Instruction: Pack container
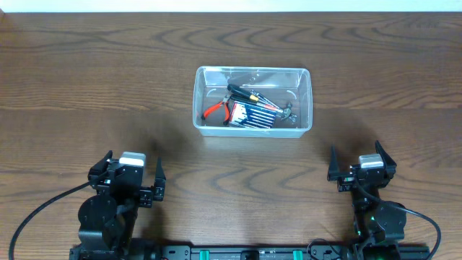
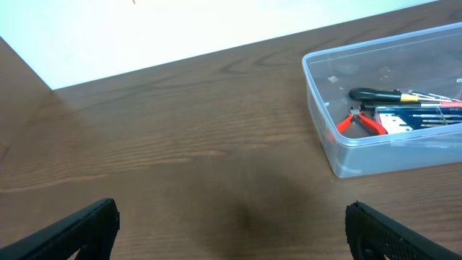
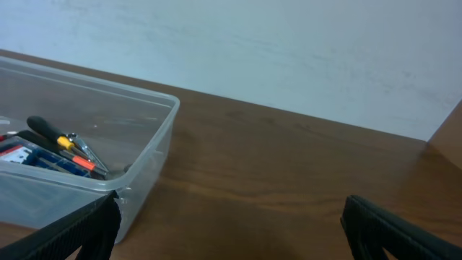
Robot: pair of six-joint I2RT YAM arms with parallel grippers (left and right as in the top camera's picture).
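The clear plastic container [image 1: 307,101] stands at the middle of the table, a little toward the back. Inside lie red-handled pliers [image 1: 216,111], a black-handled screwdriver [image 1: 242,92], a blue flat case of tool bits [image 1: 253,115] and a small hammer [image 1: 287,112]. The container also shows in the left wrist view [image 2: 325,123] and the right wrist view [image 3: 148,162]. My left gripper [image 1: 132,180] is open and empty near the front left. My right gripper [image 1: 361,173] is open and empty near the front right. Both are well apart from the container.
The dark wooden table [image 1: 86,87] runs to a white wall at the back [image 3: 289,50]. Black cables trail from both grippers toward the front edge [image 1: 29,217].
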